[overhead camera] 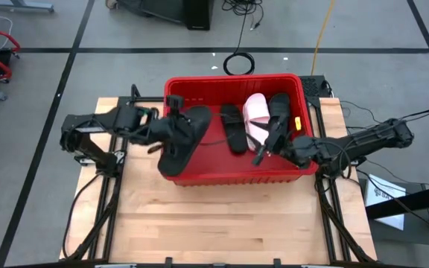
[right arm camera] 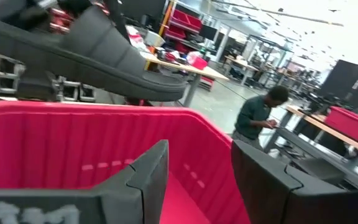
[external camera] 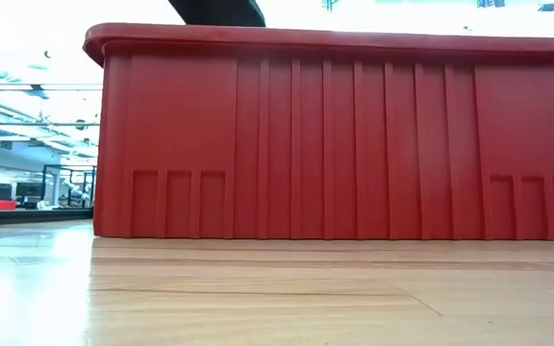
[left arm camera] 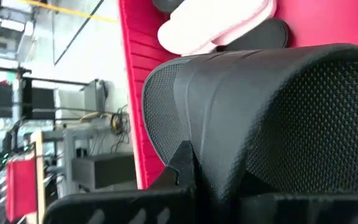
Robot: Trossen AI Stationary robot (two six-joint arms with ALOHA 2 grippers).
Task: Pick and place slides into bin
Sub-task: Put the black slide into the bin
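1. The left gripper (overhead camera: pixel 171 128) is clamped on a black slide (overhead camera: pixel 181 145), holding it over the left end of the red bin (overhead camera: pixel 233 176), seen from above; the sandal hangs across the bin's left wall, its lower end reaching toward the front rim.
2. In the left wrist view the held black slide (left arm camera: pixel 272 118) fills most of the picture, its wide textured strap pressed right against the gripper's dark fingers (left arm camera: pixel 182 165).
3. The right gripper (overhead camera: pixel 263 152) is above the right part of the bin, its two fingers spread apart with nothing between them; the right wrist view shows the fingers (right arm camera: pixel 151 171) parted over the bin's red floor.
4. Inside the bin lie more slides: a black one (overhead camera: pixel 233 126) near the middle, a pale pink one (overhead camera: pixel 255 112) beside it, and another black one (overhead camera: pixel 279 112) toward the right wall.
5. The left wrist view also shows the pale pink slide (left arm camera: pixel 219 25) resting against a black one on the bin's floor.
6. The bin stands on a wooden table (overhead camera: pixel 222 223) toward its far edge; in the low view its ribbed red wall (external camera: pixel 354 144) fills the frame.
7. Across the room, the right wrist view shows a person (right arm camera: pixel 257 118) in dark clothing bent over a workbench.
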